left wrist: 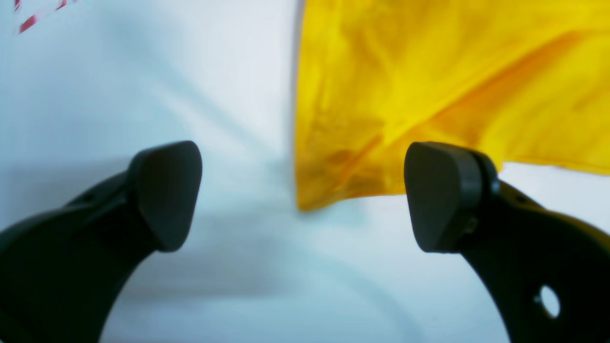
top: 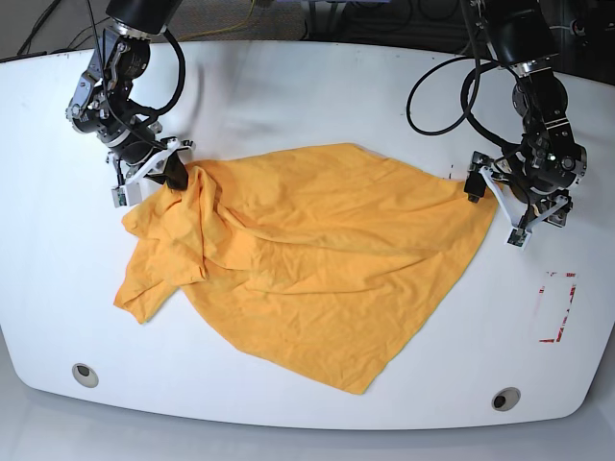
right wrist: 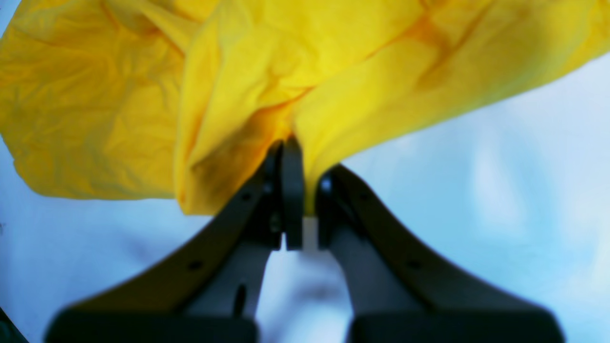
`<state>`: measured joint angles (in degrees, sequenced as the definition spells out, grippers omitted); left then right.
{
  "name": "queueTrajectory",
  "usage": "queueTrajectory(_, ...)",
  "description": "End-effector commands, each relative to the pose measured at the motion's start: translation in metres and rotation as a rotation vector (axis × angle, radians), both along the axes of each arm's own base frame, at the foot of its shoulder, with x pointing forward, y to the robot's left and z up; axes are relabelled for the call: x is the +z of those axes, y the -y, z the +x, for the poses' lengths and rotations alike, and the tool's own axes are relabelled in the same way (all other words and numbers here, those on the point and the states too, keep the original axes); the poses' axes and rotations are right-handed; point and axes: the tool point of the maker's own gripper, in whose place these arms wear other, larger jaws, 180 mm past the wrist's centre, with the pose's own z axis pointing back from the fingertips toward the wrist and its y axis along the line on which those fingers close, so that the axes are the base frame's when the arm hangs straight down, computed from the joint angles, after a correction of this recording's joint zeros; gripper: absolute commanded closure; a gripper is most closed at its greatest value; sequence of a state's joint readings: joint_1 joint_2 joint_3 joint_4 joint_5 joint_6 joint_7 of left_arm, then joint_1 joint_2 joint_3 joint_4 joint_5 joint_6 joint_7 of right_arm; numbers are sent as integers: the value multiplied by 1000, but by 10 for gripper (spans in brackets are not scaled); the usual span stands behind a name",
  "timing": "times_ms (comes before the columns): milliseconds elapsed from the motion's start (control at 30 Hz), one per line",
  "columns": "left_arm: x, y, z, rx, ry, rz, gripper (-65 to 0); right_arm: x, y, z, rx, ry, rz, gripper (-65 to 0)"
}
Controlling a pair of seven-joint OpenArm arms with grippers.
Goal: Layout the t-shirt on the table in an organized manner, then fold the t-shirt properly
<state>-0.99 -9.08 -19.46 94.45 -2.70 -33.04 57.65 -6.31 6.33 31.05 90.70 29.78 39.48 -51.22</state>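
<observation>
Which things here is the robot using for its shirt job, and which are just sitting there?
For the job:
t-shirt
table
right claw, pinching the shirt
left claw, open beside the shirt

Just there:
red tape outline
two grey grommets
black cables

Base view: camera mounted high above the near edge, looking steeply down; the whole table is in frame, with both arms at the far corners. Left wrist view: camera fixed behind the left gripper, looking forward past its two fingers, well above the tabletop, focus soft; it covers one corner of the t-shirt and a scrap of red tape. Right wrist view: camera fixed behind the right gripper, equally high, facing bunched cloth. Each wrist view shares cloth and tabletop with the base view; the two wrist views show different parts of the cloth.
</observation>
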Motion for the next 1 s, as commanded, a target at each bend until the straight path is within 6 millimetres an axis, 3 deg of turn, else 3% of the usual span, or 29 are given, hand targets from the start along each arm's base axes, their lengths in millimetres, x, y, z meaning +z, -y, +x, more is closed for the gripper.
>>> queueTrajectory(0,11,-3,9,1,38,5,-650,14,3,9,2,58,-5,-30)
queueTrajectory(333,-7,-1,6,7,0,-27,-650,14,2,10,2,59,-2,-30)
queueTrajectory(467,-14,10,7,-25,-7,-41,-647,14,2,10,2,59,-2,-30)
queueTrajectory(767,-33,29,4,-83,-53,-57,-560,14,2,10,1,59,-1,-30)
queueTrajectory(967,-36,30,3,-87,-63,-58,-507,14,2,10,1,59,-1,-30)
